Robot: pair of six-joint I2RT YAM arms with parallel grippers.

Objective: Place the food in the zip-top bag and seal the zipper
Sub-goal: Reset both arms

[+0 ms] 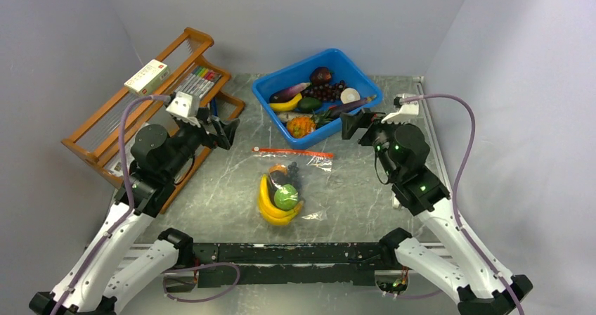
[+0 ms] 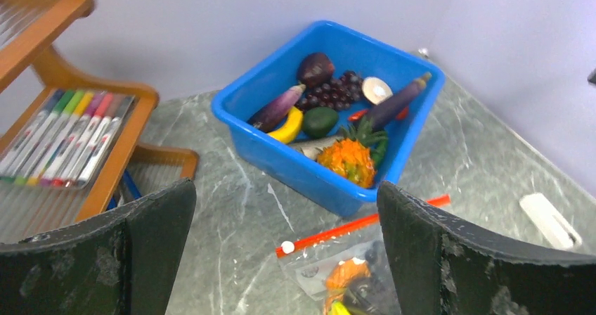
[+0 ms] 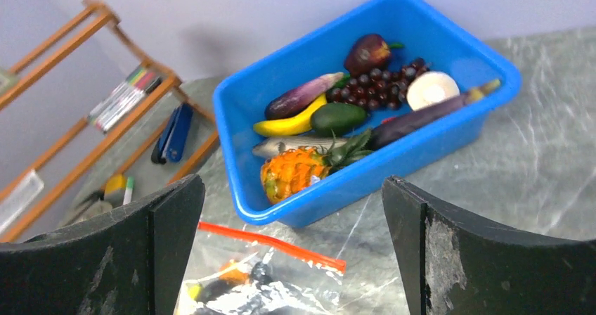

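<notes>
The clear zip-top bag lies flat mid-table with its red-orange zipper along the far edge. Inside it are a yellow banana bunch, a bumpy green ball, a dark grape cluster and an orange piece. The zipper also shows in the left wrist view and the right wrist view. My left gripper is open and empty, raised left of the bag. My right gripper is open and empty, raised right of it by the bin.
A blue bin with several more toy fruits stands at the back centre. A wooden rack with a marker set and a white box stands at the left. A small white object lies right of the bag.
</notes>
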